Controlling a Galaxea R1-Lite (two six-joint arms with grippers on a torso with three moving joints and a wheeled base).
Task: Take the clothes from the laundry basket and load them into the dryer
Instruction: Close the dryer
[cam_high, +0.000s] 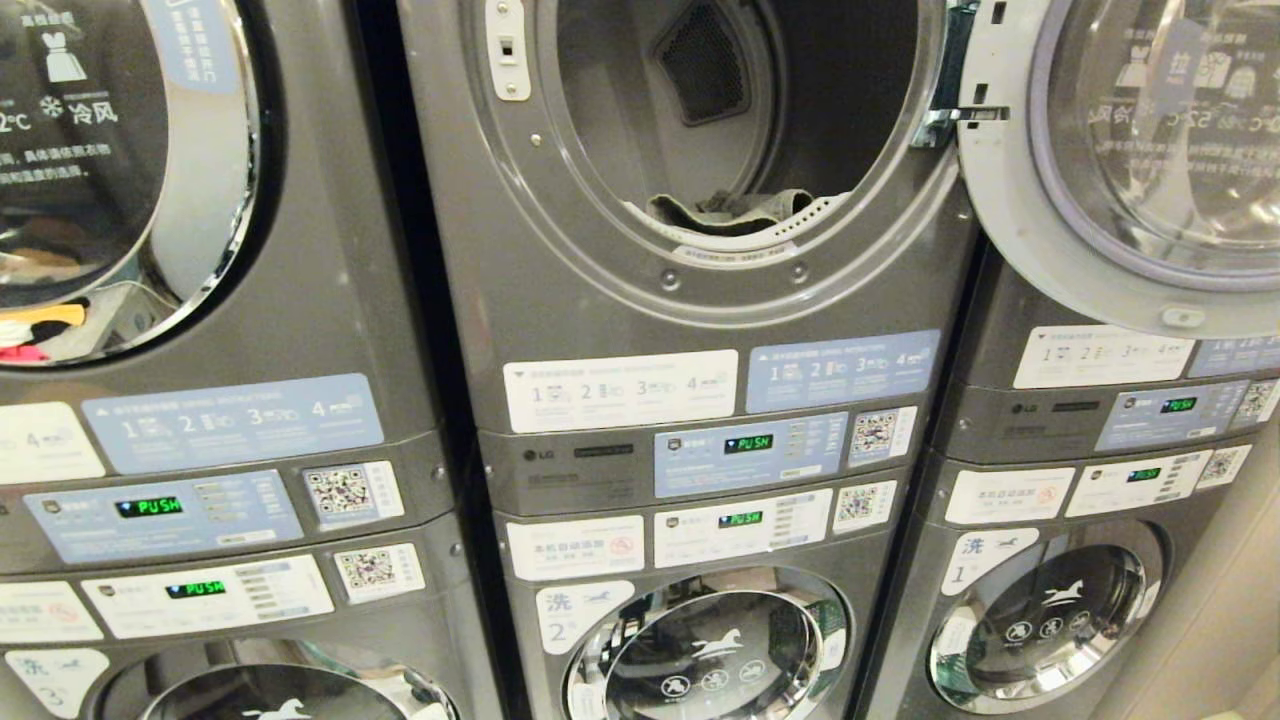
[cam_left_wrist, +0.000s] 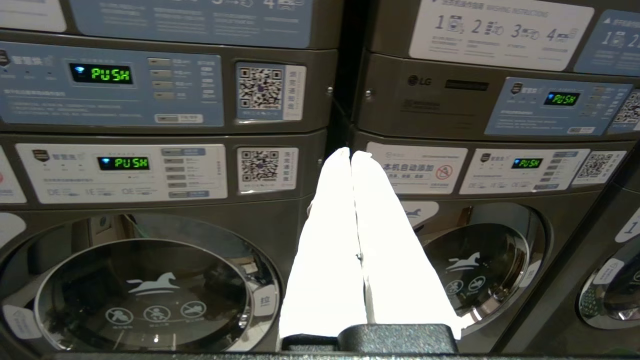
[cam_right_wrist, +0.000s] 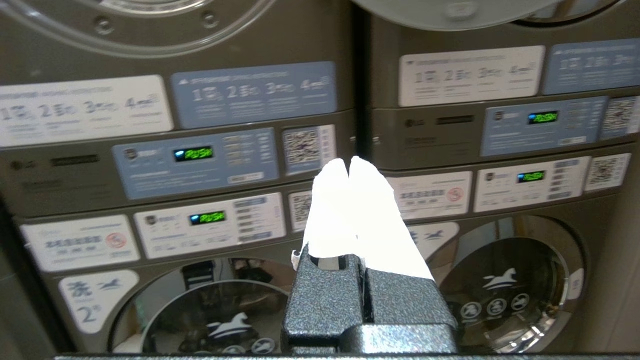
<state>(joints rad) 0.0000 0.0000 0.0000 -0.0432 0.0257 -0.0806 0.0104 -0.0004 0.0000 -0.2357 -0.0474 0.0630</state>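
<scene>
The middle dryer (cam_high: 600, 280) stands with its round door (cam_high: 1010, 240) swung open to the right. A dark grey-green piece of clothing (cam_high: 725, 212) lies at the front lip of the drum. The laundry basket is out of view. Neither arm shows in the head view. In the left wrist view my left gripper (cam_left_wrist: 350, 152) is shut, white fingers pressed together with nothing between them, pointing at the gap between two lower machines. My right gripper (cam_right_wrist: 348, 161) is also shut and empty, facing the control panels below the open dryer.
A closed dryer (cam_high: 120, 170) stands on the left and another machine on the right behind the open door. Below are washers with round glass doors (cam_high: 710, 650) and control panels (cam_high: 745, 455) showing green "PUSH".
</scene>
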